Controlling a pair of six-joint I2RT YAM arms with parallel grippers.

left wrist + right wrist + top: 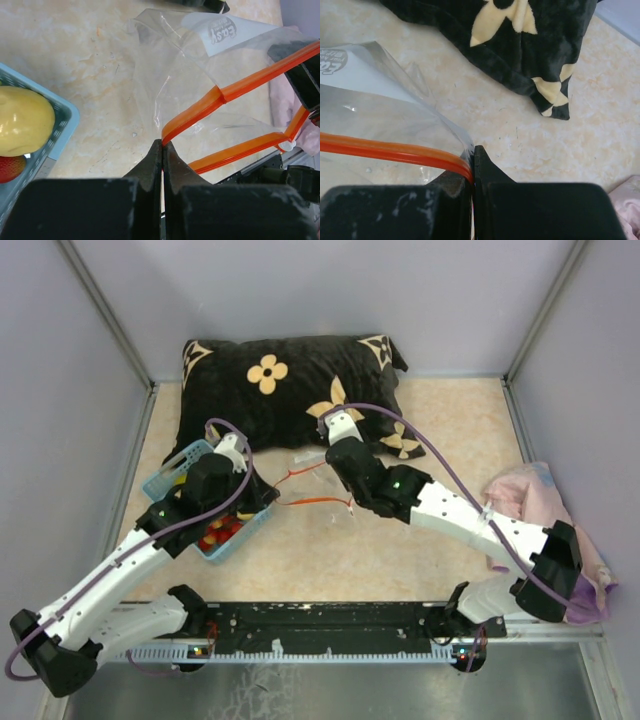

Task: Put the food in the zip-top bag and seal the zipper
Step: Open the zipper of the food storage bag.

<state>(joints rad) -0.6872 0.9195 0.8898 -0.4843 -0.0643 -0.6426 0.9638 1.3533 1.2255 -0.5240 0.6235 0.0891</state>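
Top external view: the bag is held between the two arms, mid-table, just in front of a black pillow. Red fruits are seen in a blue basket under the left arm, just left of the bag. A pink cloth is bunched at the right edge. Left wrist view: the left gripper is clenched on one end of the orange zipper, fingers pressed together on the strip. The two zipper strips are spread apart, so the mouth is open. A yellow fruit and a strawberry are seen in the basket corner, apart from the bag. Right wrist view: the right gripper is clamped on the other zipper end, the clear film spreading out to its left and the pillow corner lying beyond.
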